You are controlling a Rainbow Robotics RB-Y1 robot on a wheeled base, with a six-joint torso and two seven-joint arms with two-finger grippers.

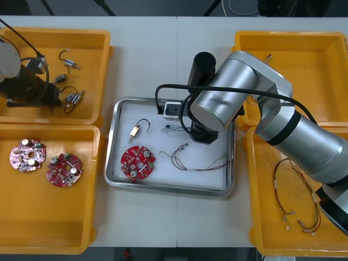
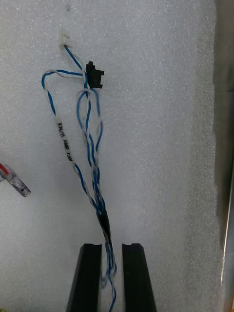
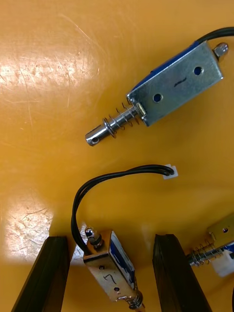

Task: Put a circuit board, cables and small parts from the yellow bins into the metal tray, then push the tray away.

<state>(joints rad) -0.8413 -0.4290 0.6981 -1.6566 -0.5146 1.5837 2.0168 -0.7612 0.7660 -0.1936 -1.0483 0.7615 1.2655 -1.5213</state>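
Surroundings: we list four yellow bins (image 1: 104, 70), two at the left edge of the front view and two at the right, with the metal tray (image 1: 111, 152) at centre between them.

Tray contents, on its white lining:
- one circuit board (image 1: 137, 161), lower left
- one small metal part with a black lead (image 1: 136, 129), upper left
- one red and yellow cable (image 1: 198, 160), lower right
- one blue and white cable (image 2: 90, 146), partly hidden under the right arm (image 1: 234, 92)

The lower left bin holds two spare boards (image 1: 28, 155). The lower right bin holds tangled cables (image 1: 296, 196).

The right arm slants in from the lower right. The right gripper (image 2: 112, 253) is open astride the blue and white cable.

The left gripper (image 3: 112, 239) is low in the upper left bin. It is spread wide astride one of the bin parts (image 3: 114, 270), touching none.
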